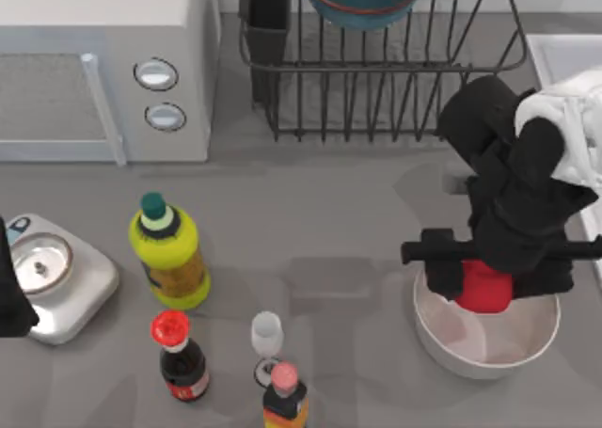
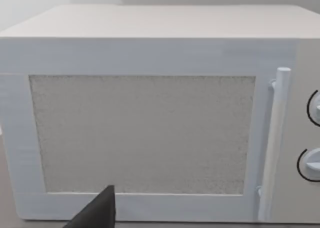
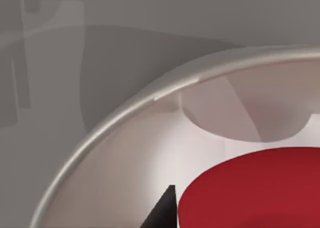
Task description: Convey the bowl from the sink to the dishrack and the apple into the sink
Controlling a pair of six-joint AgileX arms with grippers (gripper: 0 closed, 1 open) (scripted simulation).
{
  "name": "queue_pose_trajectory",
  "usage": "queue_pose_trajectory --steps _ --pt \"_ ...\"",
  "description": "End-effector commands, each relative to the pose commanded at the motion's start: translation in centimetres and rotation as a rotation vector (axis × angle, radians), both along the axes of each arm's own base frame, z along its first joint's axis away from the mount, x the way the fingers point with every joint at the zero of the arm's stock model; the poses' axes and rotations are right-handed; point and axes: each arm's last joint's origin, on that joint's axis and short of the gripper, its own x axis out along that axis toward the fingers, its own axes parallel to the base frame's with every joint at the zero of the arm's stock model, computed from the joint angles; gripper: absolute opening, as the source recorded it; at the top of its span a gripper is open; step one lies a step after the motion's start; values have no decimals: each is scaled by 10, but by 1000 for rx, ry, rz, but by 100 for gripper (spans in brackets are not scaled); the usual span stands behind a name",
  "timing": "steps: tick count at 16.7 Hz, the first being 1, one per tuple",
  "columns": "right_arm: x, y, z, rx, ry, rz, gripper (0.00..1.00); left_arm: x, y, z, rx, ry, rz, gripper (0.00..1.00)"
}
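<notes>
Top view: right gripper (image 1: 486, 282) down over white bowl (image 1: 442, 339) at table's right, around apple (image 1: 485, 287); finger state unclear. Right wrist view: apple (image 3: 260, 188) inside bowl, near rim (image 3: 125, 112). Bowl (image 1: 362, 0) sits in front of dishrack (image 1: 376, 71); sink (image 1: 564, 56) at right edge. Left gripper (image 1: 11, 287) at left edge, facing microwave (image 2: 150, 112).

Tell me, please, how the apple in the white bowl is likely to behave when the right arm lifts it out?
The apple looks rigid and smooth, so it may slip if gripped off-centre. Its rounded shape suggests it would roll back down the white bowl if released. It sits low inside the curved wall, under the right gripper, so the bowl itself might shift if nudged.
</notes>
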Motion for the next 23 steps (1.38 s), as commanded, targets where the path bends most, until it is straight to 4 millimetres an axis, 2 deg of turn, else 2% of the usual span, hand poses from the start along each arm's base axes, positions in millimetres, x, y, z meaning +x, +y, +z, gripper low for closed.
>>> queue_pose_trajectory --steps 5,8,12,15,19,23 --pt "-3 -2 56 -9 14 -2 0 0 0 0 0 0 0 100" --pt "-5 -4 71 -4 5 -3 0 0 0 0 0 0 0 100" --pt "-5 -3 69 -6 9 -2 0 0 0 0 0 0 0 100" --pt "-1 -11 61 33 -5 -14 0 0 0 0 0 0 0 100" --pt "14 -41 39 162 -88 -55 0 0 0 0 0 0 0 100" --pt "33 -88 17 315 -294 -97 0 0 0 0 0 0 0 100"
